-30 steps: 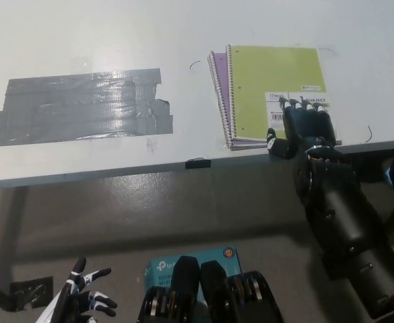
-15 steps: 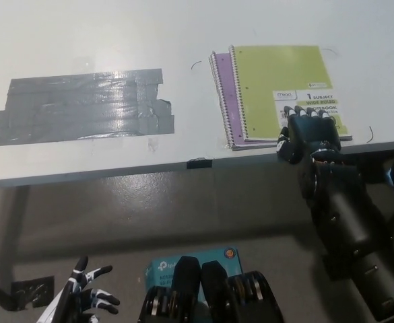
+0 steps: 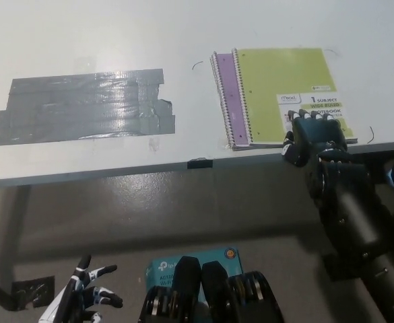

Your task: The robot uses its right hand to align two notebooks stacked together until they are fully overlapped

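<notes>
Black right hand (image 3: 316,134) lies flat, fingers loosely spread, on the green notebook (image 3: 284,91) over the purple notebook (image 3: 226,94), right of frame; white left hand (image 3: 82,296) open, lower left

A white counter (image 3: 116,40) fills the upper half of the view, its front edge running slightly uphill from left to right. A broad patch of overlapping grey tape strips (image 3: 85,106) is stuck on its left part, shiny where light glances off it. A small dark clip (image 3: 199,163) sits on the front edge near the middle. Below the counter lies a grey floor (image 3: 183,208), shadowed under the edge. A teal box (image 3: 166,268) rests on the floor, and a scrap of grey tape (image 3: 28,291) lies at the lower left.
</notes>
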### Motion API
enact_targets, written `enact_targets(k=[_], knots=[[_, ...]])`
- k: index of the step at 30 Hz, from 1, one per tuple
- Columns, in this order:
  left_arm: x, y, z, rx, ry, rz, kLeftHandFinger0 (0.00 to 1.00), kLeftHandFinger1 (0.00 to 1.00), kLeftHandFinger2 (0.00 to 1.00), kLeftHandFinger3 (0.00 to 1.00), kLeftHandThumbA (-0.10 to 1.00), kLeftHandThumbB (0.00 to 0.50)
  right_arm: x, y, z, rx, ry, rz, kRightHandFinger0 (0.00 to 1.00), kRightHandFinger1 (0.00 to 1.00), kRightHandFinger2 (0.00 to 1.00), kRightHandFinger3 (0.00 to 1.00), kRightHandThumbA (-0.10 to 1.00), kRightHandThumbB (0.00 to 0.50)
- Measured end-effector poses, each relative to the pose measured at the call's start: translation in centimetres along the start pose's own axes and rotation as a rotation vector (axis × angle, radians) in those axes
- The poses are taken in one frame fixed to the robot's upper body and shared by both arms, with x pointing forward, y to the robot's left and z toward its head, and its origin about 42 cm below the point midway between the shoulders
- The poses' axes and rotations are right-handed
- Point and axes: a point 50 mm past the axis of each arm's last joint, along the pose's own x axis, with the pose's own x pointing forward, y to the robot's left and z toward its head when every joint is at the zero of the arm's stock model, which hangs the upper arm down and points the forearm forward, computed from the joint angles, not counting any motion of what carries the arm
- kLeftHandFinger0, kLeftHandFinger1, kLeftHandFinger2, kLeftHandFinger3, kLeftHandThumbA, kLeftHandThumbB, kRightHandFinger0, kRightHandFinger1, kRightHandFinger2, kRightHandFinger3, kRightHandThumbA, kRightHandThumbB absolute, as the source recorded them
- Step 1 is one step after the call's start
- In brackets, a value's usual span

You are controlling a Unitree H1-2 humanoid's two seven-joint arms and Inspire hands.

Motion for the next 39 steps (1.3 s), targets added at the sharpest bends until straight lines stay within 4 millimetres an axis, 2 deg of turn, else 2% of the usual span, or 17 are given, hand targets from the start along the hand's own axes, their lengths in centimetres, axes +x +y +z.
enact_targets(k=[1,3,5,9,10,11,14,17,20,21,26,31,33,34,36,39], knots=[[0.0,0.0,0.0,0.001,-0.001,-0.001,0.52,0.48,0.39,0.82,1.00,0.485,0.0,0.0,0.0,-0.010,-0.002,0.003,1.00,1.00,1.00,1.00,1.00,0.478],[0.1,0.0,0.2,0.002,-0.004,-0.002,0.55,0.49,0.39,0.80,1.00,0.500,-0.1,0.1,0.0,-0.022,-0.006,0.011,1.00,1.00,1.00,1.00,1.00,0.458],[0.2,0.0,0.3,0.003,-0.007,-0.003,0.62,0.51,0.38,0.81,1.00,0.489,-0.1,0.1,-0.1,-0.028,-0.012,0.018,1.00,1.00,1.00,1.00,1.00,0.454],[0.3,-0.1,0.4,0.006,-0.009,-0.005,0.64,0.52,0.39,0.82,1.00,0.494,-0.2,0.0,-0.2,-0.040,-0.027,0.030,1.00,1.00,1.00,1.00,1.00,0.465],[0.3,-0.1,0.4,0.006,-0.009,-0.006,0.58,0.50,0.40,0.82,1.00,0.488,-0.2,0.0,-0.2,-0.046,-0.032,0.033,1.00,1.00,1.00,1.00,1.00,0.473],[0.3,-0.1,0.4,0.006,-0.009,-0.006,0.56,0.49,0.40,0.82,1.00,0.490,-0.2,-0.1,-0.2,-0.049,-0.036,0.033,1.00,1.00,1.00,1.00,1.00,0.474],[0.3,-0.1,0.4,0.006,-0.009,-0.006,0.59,0.51,0.41,0.82,1.00,0.500,-0.2,-0.3,-0.2,-0.052,-0.044,0.038,1.00,1.00,1.00,1.00,1.00,0.482],[0.3,-0.2,0.4,0.008,-0.008,-0.009,0.54,0.50,0.43,0.82,1.00,0.500,-0.1,-0.4,-0.2,-0.055,-0.052,0.042,1.00,1.00,1.00,1.00,1.00,0.487],[0.3,-0.2,0.4,0.009,-0.009,-0.010,0.52,0.50,0.43,0.82,1.00,0.500,-0.1,-0.5,-0.2,-0.059,-0.057,0.043,1.00,1.00,1.00,1.00,1.00,0.481],[0.3,-0.2,0.4,0.010,-0.009,-0.011,0.52,0.49,0.42,0.82,1.00,0.500,-0.1,-0.5,-0.2,-0.062,-0.059,0.043,1.00,1.00,1.00,1.00,1.00,0.497],[0.4,-0.4,0.4,0.014,-0.008,-0.015,0.50,0.50,0.43,0.83,1.00,0.489,0.0,-0.7,0.1,-0.087,-0.071,0.042,1.00,1.00,1.00,1.00,1.00,0.500],[0.6,-0.6,0.6,0.017,-0.014,-0.019,0.51,0.50,0.42,0.82,1.00,0.478,0.1,-0.9,0.7,-0.115,-0.086,0.040,1.00,1.00,1.00,1.00,1.00,0.471],[0.6,-0.7,0.7,0.016,-0.016,-0.021,0.45,0.47,0.43,0.82,1.00,0.473,0.1,-0.9,0.9,-0.123,-0.090,0.038,1.00,1.00,1.00,1.00,1.00,0.460],[0.6,-0.7,0.7,0.016,-0.017,-0.022,0.44,0.48,0.44,0.82,1.00,0.489,0.1,-0.9,1.1,-0.126,-0.093,0.038,1.00,1.00,1.00,1.00,1.00,0.474],[0.6,-0.9,0.7,0.017,-0.016,-0.024,0.41,0.48,0.45,0.83,1.00,0.493,0.0,-0.8,1.3,-0.132,-0.099,0.037,1.00,1.00,1.00,1.00,1.00,0.467],[0.7,-1.0,0.7,0.019,-0.016,-0.027,0.43,0.47,0.44,0.82,1.00,0.497,-0.1,-0.8,1.6,-0.139,-0.107,0.036,1.00,1.00,1.00,1.00,1.00,0.499]])
